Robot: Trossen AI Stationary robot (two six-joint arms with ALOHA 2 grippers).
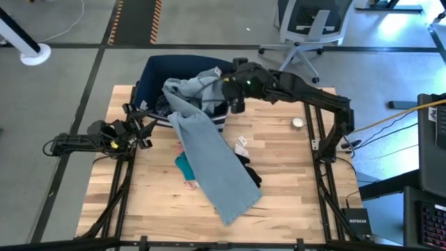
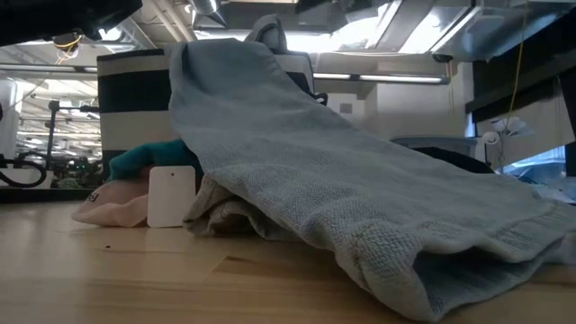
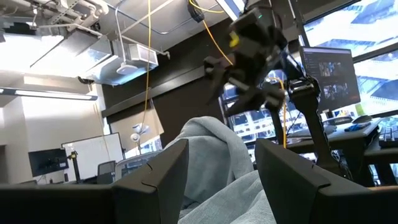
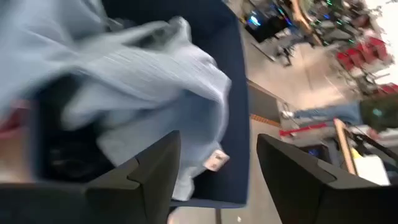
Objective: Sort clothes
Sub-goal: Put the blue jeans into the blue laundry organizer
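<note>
A pale blue-grey denim piece (image 1: 209, 150) (image 2: 342, 171) hangs with its upper end over the rim of the navy striped bin (image 1: 157, 73). Its long lower part lies slanting across the table toward the near edge. More pale cloth (image 4: 155, 81) is heaped in the bin. Beside the denim lie a teal piece (image 1: 184, 166) (image 2: 144, 157), a pink piece (image 1: 188, 184) (image 2: 112, 207), a black piece (image 1: 249, 171) and a white piece (image 1: 241, 146). My right gripper (image 1: 235, 106) (image 4: 217, 146) hovers open above the bin's right side, holding nothing. My left gripper (image 1: 144, 132) (image 3: 221, 152) waits open at the table's left edge.
A small round metal thing (image 1: 298, 123) lies near the table's right edge. An office chair (image 1: 306, 28) stands on the floor beyond the table's far edge. Bare wood shows at the near left (image 1: 132, 202) and the near right (image 1: 293, 195).
</note>
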